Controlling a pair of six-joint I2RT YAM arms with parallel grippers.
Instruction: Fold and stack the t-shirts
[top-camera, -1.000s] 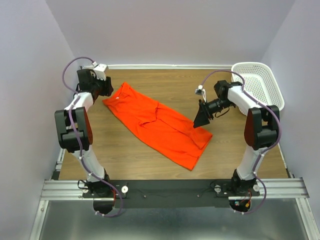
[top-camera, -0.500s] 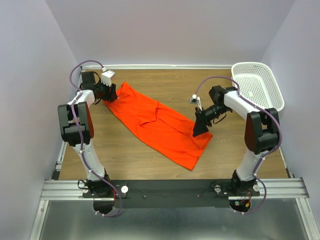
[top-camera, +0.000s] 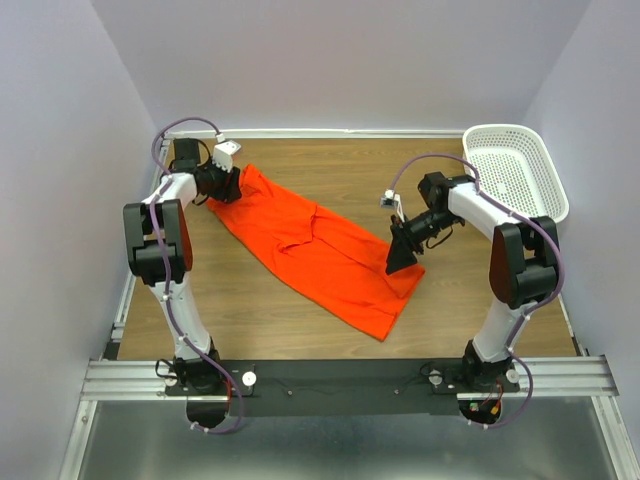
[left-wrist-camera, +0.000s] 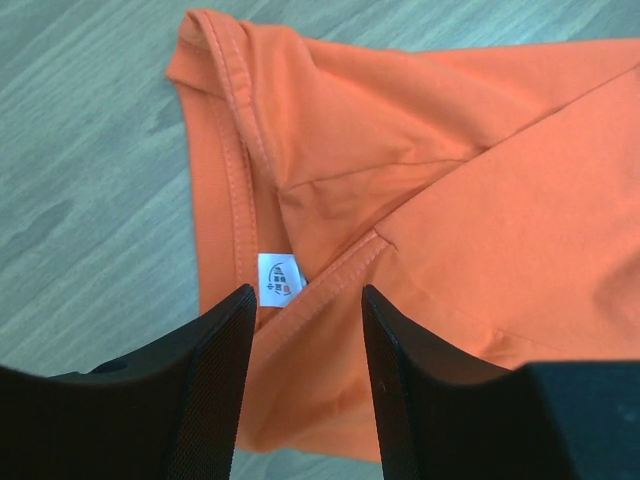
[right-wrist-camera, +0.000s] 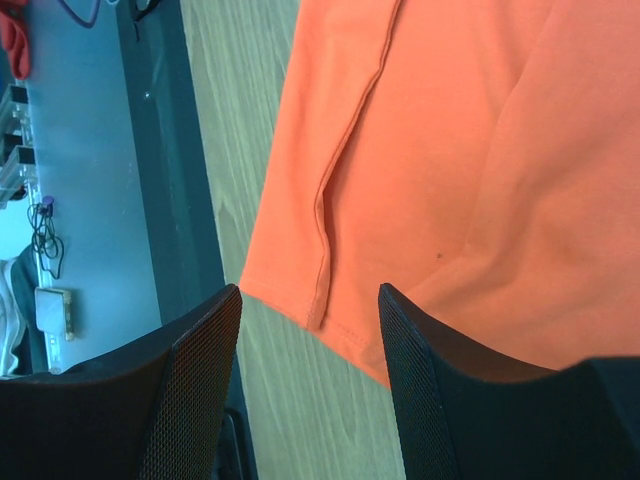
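The orange-red t-shirt is lying partly folded, slantwise across the middle of the table. The left pincer is hovering with fingers apart over the collar, just beside the white neck label. The right pincer is poised with fingers apart over the hem edge.

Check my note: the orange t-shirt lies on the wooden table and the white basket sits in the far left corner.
Not quite: the white basket sits in the far right corner, as the top external view shows. The orange t-shirt does lie on the wooden table.
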